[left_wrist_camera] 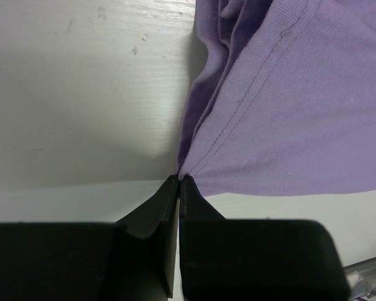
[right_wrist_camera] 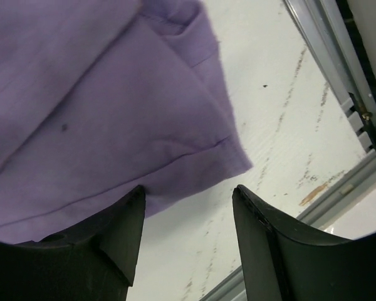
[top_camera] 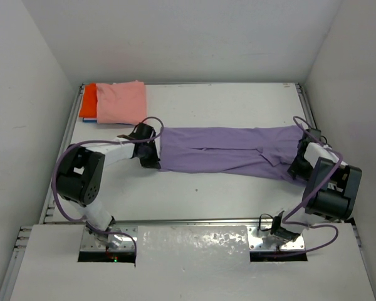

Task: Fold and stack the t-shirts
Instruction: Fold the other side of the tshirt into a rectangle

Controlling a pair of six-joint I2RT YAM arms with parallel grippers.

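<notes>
White table (top_camera: 238, 100), white walls. At the far-left corner the pink shirt (top_camera: 121, 102) lies folded on the orange shirt (top_camera: 88, 100). Nearer, the left gripper (left_wrist_camera: 179, 179) is clenched on the left corner of the purple shirt (top_camera: 232, 153), whose long axis runs left to right. At its right end the right gripper (right_wrist_camera: 189, 191) gapes, with the hem at its left finger. It probably needs to advance before pinching.

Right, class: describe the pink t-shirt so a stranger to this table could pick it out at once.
Look at the white table, then its far left corner, where folded cloth is piled. The pink t-shirt lies on top, an orange-red t-shirt peeking out along its left edge. Unlike the purple t-shirt stretched across the middle, it is folded small.
</notes>
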